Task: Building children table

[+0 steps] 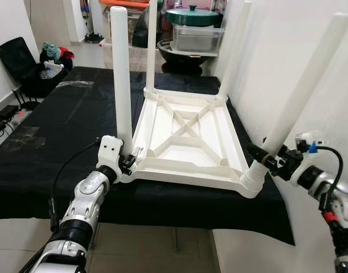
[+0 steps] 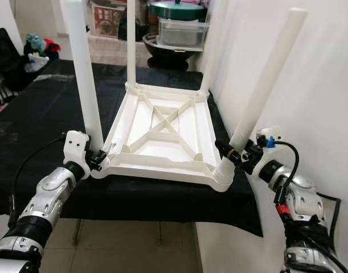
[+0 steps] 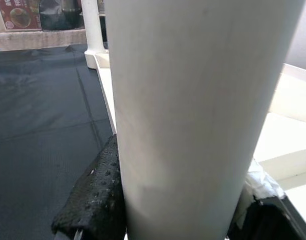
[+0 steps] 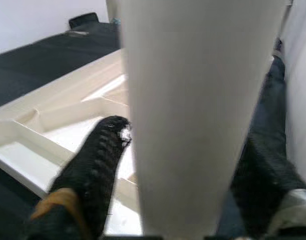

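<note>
The white plastic tabletop (image 1: 188, 136) lies upside down on the black-covered table (image 1: 60, 114), near its front right corner, ribbed underside facing up with an X-shaped brace in the middle. Four white legs stand in its corner sockets. The two far legs (image 1: 151, 42) and the near left leg (image 1: 122, 74) stand upright; the near right leg (image 1: 302, 96) leans outward toward the wall (image 1: 310, 34), so it is probably not fully seated. The left gripper (image 1: 127, 161) is closed around the base of the near left leg, its black fingers (image 3: 95, 195) pressed against the tube on both sides. The right gripper (image 1: 263, 157) is closed around the lower part of the near right leg, just above the socket, its fingers (image 4: 95, 165) flanking the tube. Main risk: pushing the tilted leg down off-axis could jam it in the socket, or lever the near right corner of the tabletop, which overhangs the table's front edge, off the table. A second risk: the smooth tube could slip through the fingers under load. Both arms pulling unevenly could slide the whole assembly across the cloth.
</note>
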Controlling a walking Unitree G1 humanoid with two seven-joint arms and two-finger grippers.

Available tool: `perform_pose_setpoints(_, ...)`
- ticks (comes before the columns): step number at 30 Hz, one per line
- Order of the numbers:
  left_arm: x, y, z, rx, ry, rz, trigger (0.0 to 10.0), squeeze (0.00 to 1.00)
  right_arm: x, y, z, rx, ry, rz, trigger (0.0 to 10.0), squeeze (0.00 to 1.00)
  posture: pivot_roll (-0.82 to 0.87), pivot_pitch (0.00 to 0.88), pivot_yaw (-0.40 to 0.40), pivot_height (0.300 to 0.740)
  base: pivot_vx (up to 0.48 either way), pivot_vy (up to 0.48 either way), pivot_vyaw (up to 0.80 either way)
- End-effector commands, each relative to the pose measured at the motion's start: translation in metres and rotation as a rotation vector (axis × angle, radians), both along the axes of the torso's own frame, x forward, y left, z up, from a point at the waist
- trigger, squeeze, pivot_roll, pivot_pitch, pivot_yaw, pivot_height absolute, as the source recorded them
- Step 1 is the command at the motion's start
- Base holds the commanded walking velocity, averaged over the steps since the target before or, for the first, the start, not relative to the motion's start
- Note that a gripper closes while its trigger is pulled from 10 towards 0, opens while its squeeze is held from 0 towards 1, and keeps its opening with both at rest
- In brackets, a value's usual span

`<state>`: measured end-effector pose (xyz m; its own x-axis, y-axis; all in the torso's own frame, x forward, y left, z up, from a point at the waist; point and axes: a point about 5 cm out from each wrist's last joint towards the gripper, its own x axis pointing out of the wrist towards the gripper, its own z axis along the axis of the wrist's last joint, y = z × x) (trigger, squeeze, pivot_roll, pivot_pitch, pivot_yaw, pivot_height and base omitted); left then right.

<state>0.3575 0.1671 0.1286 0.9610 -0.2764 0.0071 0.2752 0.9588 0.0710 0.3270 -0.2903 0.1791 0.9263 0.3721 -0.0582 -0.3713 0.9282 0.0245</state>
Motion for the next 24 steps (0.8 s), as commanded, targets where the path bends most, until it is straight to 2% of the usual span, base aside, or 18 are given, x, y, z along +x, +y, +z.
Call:
perform_pose_setpoints(1,-0.001,0.005,-0.008,0.006,0.045,0.018,10.0,0.00,0.005,-0.011,0.005,-0.030,-0.026,-0.158,0.0,0.00,0.03,0.000,-0.095,0.740,0.000,0.000,0.00)
perform_pose_setpoints(2,-0.001,0.005,-0.008,0.006,0.045,0.018,10.0,0.00,0.005,-0.011,0.005,-0.030,-0.026,-0.158,0.0,0.00,0.03,0.000,-0.095,0.740,0.000,0.000,0.00)
perform_pose_setpoints(3,-0.002,0.004,-0.009,0.005,0.045,0.017,10.0,0.00,0.007,-0.015,0.005,-0.013,-0.035,-0.249,0.0,0.00,0.03,0.000,-0.095,0.740,0.000,0.000,0.00)
perform_pose_setpoints(4,-0.002,0.004,-0.009,0.005,0.045,0.017,10.0,0.00,0.007,-0.015,0.005,-0.013,-0.035,-0.249,0.0,0.00,0.03,0.000,-0.095,0.740,0.000,0.000,0.00)
perform_pose_setpoints(5,-0.002,0.004,-0.009,0.006,0.046,0.015,10.0,0.00,0.007,-0.017,0.004,0.000,-0.044,-0.365,0.0,0.00,0.02,0.000,-0.089,0.740,0.000,0.000,0.00)
perform_pose_setpoints(6,-0.002,0.004,-0.009,0.006,0.046,0.015,10.0,0.00,0.007,-0.017,0.004,0.000,-0.044,-0.365,0.0,0.00,0.02,0.000,-0.089,0.740,0.000,0.000,0.00)
perform_pose_setpoints(7,-0.003,0.004,-0.010,0.006,0.048,0.014,10.0,0.00,0.006,-0.021,0.000,0.019,-0.038,-0.509,0.0,0.00,0.02,0.000,-0.089,0.740,0.000,0.000,0.00)
perform_pose_setpoints(9,-0.003,0.004,-0.010,0.006,0.050,0.013,10.0,0.00,-0.010,-0.031,-0.019,0.113,0.003,-0.933,0.0,0.00,0.02,0.000,-0.089,0.740,0.000,0.000,0.00)
perform_pose_setpoints(10,-0.003,0.004,-0.010,0.006,0.050,0.013,10.0,0.00,-0.010,-0.031,-0.019,0.113,0.003,-0.933,0.0,0.00,0.02,0.000,-0.089,0.740,0.000,0.000,0.00)
perform_pose_setpoints(11,-0.003,0.004,-0.010,0.005,0.050,0.013,10.0,0.00,-0.019,-0.033,-0.028,0.153,0.030,-1.078,0.0,0.00,0.02,0.000,-0.089,0.740,0.000,0.000,0.00)
perform_pose_setpoints(12,-0.002,0.003,-0.010,0.002,0.050,0.011,10.0,0.00,-0.027,-0.022,-0.042,0.189,0.068,-1.158,0.0,0.00,0.02,0.000,-0.087,0.740,0.000,0.000,0.00)
perform_pose_setpoints(15,-0.002,0.002,-0.010,0.000,0.050,0.009,10.0,0.00,-0.030,-0.014,-0.050,0.208,0.091,-1.186,0.0,0.00,0.02,0.000,-0.087,0.740,0.000,0.000,0.00)
perform_pose_setpoints(16,-0.002,0.000,-0.010,0.002,0.050,0.005,10.0,0.00,-0.030,0.002,-0.059,0.238,0.122,-1.178,0.0,0.00,0.02,0.000,-0.084,0.740,0.000,0.000,0.00)
perform_pose_setpoints(17,-0.002,0.000,-0.010,0.002,0.050,0.005,10.0,0.00,-0.030,0.002,-0.059,0.238,0.122,-1.178,0.0,0.00,0.02,0.000,-0.084,0.740,0.000,0.000,0.00)
perform_pose_setpoints(18,-0.003,-0.001,-0.011,0.003,0.052,0.002,10.0,0.00,-0.021,0.030,-0.066,0.285,0.179,-1.064,2.5,0.00,0.01,0.000,-0.082,0.740,0.000,0.000,0.00)
perform_pose_setpoints(19,-0.003,-0.001,-0.011,0.005,0.054,0.001,10.0,0.00,-0.011,0.053,-0.063,0.308,0.169,-0.938,10.0,0.00,0.01,0.000,-0.085,0.740,0.000,0.000,0.00)
perform_pose_setpoints(20,-0.003,-0.001,-0.012,0.005,0.055,0.001,10.0,0.00,-0.005,0.068,-0.060,0.321,0.157,-0.852,10.0,0.00,0.02,0.000,-0.086,0.740,0.000,0.000,0.00)
perform_pose_setpoints(24,-0.003,0.000,-0.011,0.006,0.055,0.002,10.0,0.00,0.003,0.078,-0.050,0.352,0.126,-0.720,10.0,0.00,0.02,0.000,-0.091,0.740,0.000,0.000,0.00)
